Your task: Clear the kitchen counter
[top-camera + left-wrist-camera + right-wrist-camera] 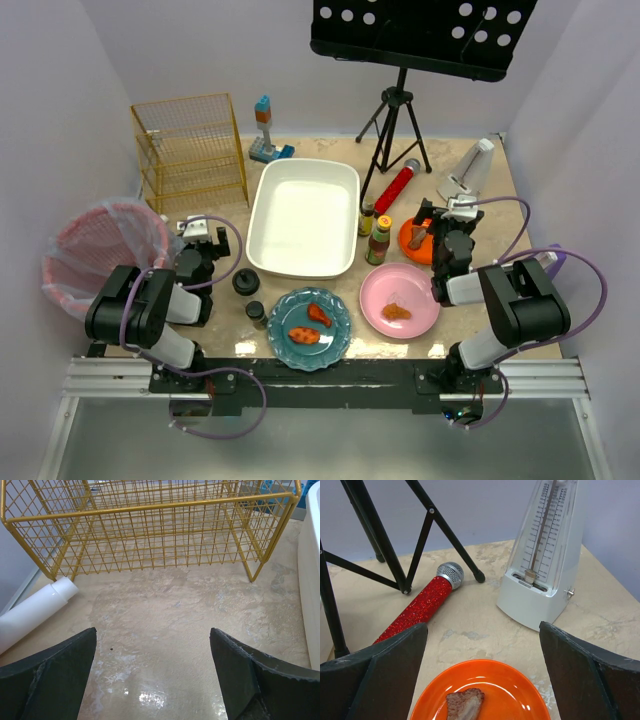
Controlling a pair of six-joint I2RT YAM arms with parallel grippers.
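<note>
While the overhead view half-hides the orange plate (pixel 512 682) behind the right arm (pixel 515 300), its wrist camera shows a brown food piece (pixel 465 703); both pairs of jaws stand spread.

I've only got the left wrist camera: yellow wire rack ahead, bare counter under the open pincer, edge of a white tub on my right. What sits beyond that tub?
Observer: Two small bottles stand close together just right of the tub.
Operator: Any dishes nearer the arms?
Observer: A teal plate lies in front of the tub, holding two orange food pieces.
Operator: And the right pincer?
Observer: The right pincer is open, above an orange plate that carries a brown morsel.
</note>
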